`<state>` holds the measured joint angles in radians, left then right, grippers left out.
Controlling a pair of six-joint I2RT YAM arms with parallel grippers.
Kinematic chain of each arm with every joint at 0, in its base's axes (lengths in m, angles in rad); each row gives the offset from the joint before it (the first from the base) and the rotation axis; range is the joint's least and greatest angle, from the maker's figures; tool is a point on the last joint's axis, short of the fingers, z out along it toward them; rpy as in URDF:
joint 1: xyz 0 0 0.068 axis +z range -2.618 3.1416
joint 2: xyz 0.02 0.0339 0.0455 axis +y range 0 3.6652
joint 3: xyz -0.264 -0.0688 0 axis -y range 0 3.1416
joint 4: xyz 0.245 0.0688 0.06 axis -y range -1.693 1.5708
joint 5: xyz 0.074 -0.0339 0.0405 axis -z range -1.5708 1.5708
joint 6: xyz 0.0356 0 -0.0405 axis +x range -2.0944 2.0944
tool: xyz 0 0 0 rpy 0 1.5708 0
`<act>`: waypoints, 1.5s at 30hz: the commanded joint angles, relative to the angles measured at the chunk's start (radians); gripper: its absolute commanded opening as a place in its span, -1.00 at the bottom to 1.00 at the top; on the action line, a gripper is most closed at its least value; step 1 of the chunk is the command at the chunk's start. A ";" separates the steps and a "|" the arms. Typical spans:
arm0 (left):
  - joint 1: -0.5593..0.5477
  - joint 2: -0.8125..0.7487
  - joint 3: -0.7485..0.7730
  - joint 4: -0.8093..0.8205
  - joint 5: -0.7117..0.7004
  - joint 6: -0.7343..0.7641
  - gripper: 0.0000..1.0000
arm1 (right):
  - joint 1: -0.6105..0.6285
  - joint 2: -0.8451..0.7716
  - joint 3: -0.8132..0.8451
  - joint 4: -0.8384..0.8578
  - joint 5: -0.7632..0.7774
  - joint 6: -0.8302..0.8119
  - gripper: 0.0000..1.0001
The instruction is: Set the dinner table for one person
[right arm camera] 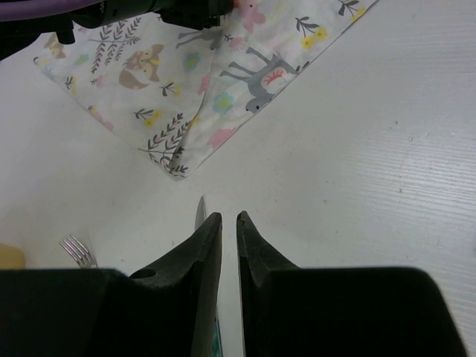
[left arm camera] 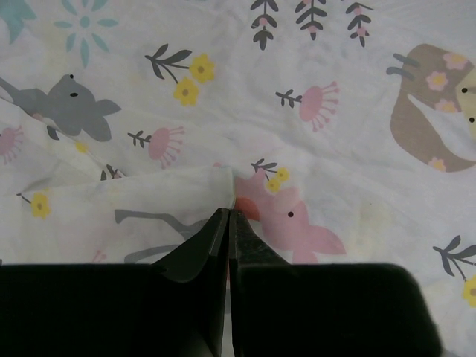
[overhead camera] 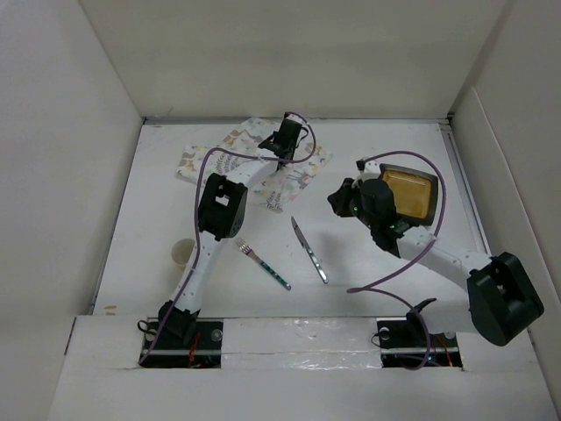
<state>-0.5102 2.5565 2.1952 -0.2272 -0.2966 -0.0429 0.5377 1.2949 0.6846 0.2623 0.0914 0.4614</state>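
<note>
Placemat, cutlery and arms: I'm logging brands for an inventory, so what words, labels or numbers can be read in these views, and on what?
No text can be read anywhere.
The placemat carries only printed animals, flowers and leaves, no lettering.
The fork has a patterned handle, too small to tell if it bears writing.
The knife shows no marking.
The left arm and right arm show no legible label.
</note>
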 commanded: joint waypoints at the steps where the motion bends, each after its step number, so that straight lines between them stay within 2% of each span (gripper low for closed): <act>1: -0.004 -0.012 0.040 0.019 -0.019 0.017 -1.00 | -0.002 0.007 0.052 0.055 -0.009 -0.015 -0.64; 9: -0.004 -0.142 -0.055 0.100 -0.042 0.015 -1.00 | -0.002 0.049 0.081 0.043 0.036 -0.009 -0.67; 12: -0.004 -0.202 -0.109 0.120 -0.067 0.003 -1.00 | -0.002 0.084 0.117 0.023 0.077 -0.006 -0.60; 13: -0.004 -0.220 -0.127 0.129 -0.065 -0.003 -1.00 | -0.002 0.101 0.136 0.014 0.093 -0.009 -0.53; 15: 0.005 -0.307 -0.200 0.153 -0.049 -0.034 -1.00 | -0.025 0.200 0.243 -0.053 0.142 -0.016 -0.15; 16: 0.006 -0.308 -0.201 0.154 -0.049 -0.034 -1.00 | -0.025 0.201 0.243 -0.054 0.146 -0.017 -0.15; 17: 0.006 -0.352 -0.219 0.160 -0.044 -0.038 -1.00 | -0.034 0.266 0.274 -0.093 0.151 -0.021 0.01; 20: 0.006 -0.441 -0.294 0.180 -0.044 -0.052 -1.00 | -0.074 0.427 0.426 -0.173 0.154 -0.030 0.13; 27: 0.006 -0.643 -0.541 0.192 -0.052 -0.127 -1.00 | -0.160 0.765 0.820 -0.428 0.130 -0.036 0.15; 33: 0.006 -0.827 -0.779 0.247 -0.047 -0.255 -1.00 | -0.193 0.951 1.099 -0.603 0.119 -0.038 0.16; 39: 0.006 -0.995 -0.995 0.310 -0.097 -0.336 -1.00 | -0.203 1.058 1.266 -0.695 0.068 -0.020 0.16; 44: -0.005 -1.108 -1.091 0.351 -0.127 -0.359 -1.00 | -0.203 1.121 1.334 -0.762 0.071 -0.003 0.17; 45: -0.020 -1.127 -1.121 0.354 -0.140 -0.361 -1.00 | -0.194 1.138 1.340 -0.767 0.082 0.002 0.07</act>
<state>-0.5117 1.5242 1.1152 0.0418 -0.3824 -0.3614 0.3355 2.3920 1.9778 -0.4145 0.1753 0.4450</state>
